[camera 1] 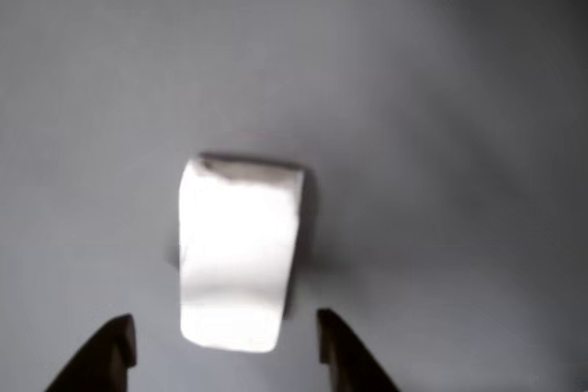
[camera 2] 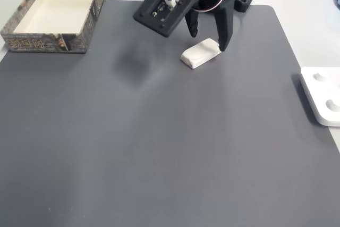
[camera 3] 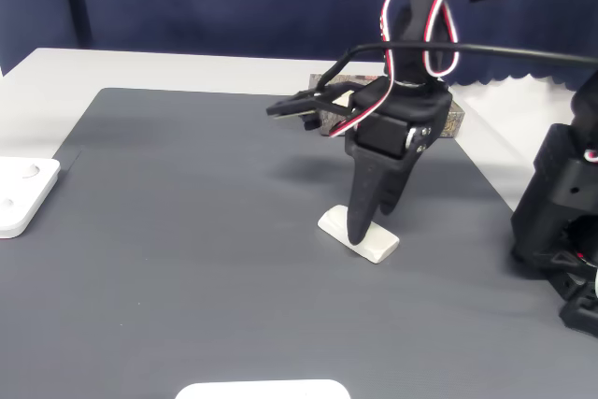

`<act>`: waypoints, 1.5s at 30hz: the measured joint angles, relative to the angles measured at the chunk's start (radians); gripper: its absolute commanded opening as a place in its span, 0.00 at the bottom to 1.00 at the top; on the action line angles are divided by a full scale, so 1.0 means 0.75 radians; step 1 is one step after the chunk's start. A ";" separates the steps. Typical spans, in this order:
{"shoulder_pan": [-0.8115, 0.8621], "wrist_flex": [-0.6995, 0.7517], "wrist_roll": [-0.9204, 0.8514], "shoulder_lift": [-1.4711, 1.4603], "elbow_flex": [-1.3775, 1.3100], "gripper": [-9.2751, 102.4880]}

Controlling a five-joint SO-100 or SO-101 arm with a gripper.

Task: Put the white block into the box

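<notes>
We count one white block [camera 2: 200, 53] — one box [camera 3: 455, 121] stands well away from it — beneath the gripper [camera 2: 209, 42], jaws spread, grasping nothing.

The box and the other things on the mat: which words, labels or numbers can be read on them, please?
None can be read.
The box: its outer wall has a dark printed pattern, too blurred to read.
The white block: no writing seen.
</notes>
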 measured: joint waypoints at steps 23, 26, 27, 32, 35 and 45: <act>0.018 -0.123 -0.020 -0.076 0.020 0.35; 0.018 -0.123 -0.020 -0.076 0.020 0.34; 0.018 -0.123 -0.020 -0.076 0.020 0.34; 0.018 -0.123 -0.020 -0.084 0.020 0.34; 0.018 -0.123 -0.029 -0.092 0.020 0.34; 0.010 -0.143 -0.070 -0.102 0.020 0.33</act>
